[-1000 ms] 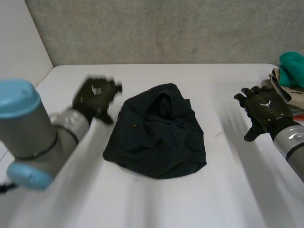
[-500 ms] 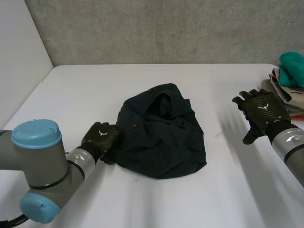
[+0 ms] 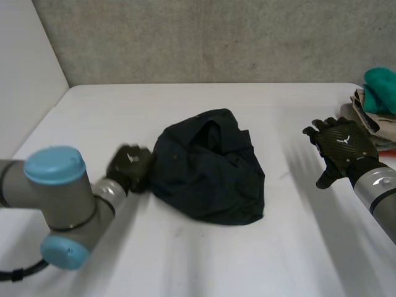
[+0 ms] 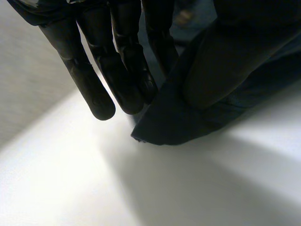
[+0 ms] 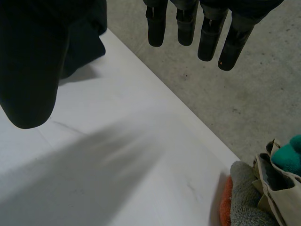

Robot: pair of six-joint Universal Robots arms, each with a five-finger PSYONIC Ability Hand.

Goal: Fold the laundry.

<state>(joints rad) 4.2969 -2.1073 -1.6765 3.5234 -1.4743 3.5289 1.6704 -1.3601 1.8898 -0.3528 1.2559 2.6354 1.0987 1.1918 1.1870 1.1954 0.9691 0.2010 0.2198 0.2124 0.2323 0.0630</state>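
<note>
The left hand (image 3: 130,167) is pinching the garment's nearest edge between its thumb and straight fingers (image 4: 89,84). The crumpled dark navy garment (image 3: 207,170) is lying just beyond it on the white table (image 3: 204,266). The right hand (image 3: 339,143) is hovering well apart, fingers spread and empty, near a laundry pile (image 3: 371,102).

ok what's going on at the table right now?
The robot is starting on a crumpled dark garment in the middle of the table. Its left hand is at the garment's left edge, and the left wrist view shows a corner of the cloth pinched between thumb and fingers. The right hand is open above the table to the right, well apart from the garment. A pile of other laundry sits at the table's far right corner.
</note>
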